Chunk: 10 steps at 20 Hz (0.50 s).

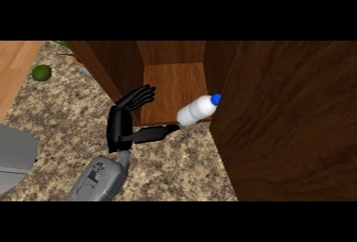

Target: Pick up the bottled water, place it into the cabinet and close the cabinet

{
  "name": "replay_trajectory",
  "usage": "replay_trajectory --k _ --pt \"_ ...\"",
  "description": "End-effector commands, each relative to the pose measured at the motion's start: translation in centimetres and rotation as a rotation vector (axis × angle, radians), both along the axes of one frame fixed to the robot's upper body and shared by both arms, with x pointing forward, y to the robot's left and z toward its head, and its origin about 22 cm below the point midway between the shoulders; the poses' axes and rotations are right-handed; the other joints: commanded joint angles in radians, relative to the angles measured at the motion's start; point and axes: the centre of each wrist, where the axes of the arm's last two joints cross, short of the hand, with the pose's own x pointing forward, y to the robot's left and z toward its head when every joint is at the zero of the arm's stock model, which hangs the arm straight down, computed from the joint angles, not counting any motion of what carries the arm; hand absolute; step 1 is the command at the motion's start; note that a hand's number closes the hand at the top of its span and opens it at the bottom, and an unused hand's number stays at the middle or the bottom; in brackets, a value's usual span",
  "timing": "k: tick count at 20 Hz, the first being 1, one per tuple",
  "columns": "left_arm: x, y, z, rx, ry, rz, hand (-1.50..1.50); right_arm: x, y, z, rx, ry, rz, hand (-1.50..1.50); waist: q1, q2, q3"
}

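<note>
A white water bottle (pixel 197 109) with a blue cap (pixel 216 99) lies tilted on the front edge of the open cabinet's wooden shelf (pixel 174 78), its cap pointing up and to the right. My left hand (pixel 122 120) is just to the left of it and is open. The fingers point up and to the right across the cabinet's left wall. The thumb stretches right and its tip reaches the bottle's base. Nothing is curled round the bottle. My right hand does not show.
The cabinet's open door (pixel 293 123) fills the right side as a wide dark wood panel. A green round fruit (pixel 42 72) lies on the speckled counter (pixel 181 165) at the upper left. A grey object (pixel 14 156) sits at the left edge.
</note>
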Motion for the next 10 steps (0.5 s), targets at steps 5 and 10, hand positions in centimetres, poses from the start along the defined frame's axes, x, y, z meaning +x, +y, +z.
replay_trajectory --k 5,10 --pt "-1.0 -6.3 1.9 -0.152 -0.100 -0.232 -1.50 -2.4 1.7 2.4 -0.015 -0.004 -0.053 -1.50 0.036 -0.003 0.004" --pt "-4.0 -5.9 0.9 -0.217 -0.097 -0.261 -1.50 -2.9 2.2 3.9 -0.013 0.001 -0.062 -1.50 0.050 -0.005 0.004"
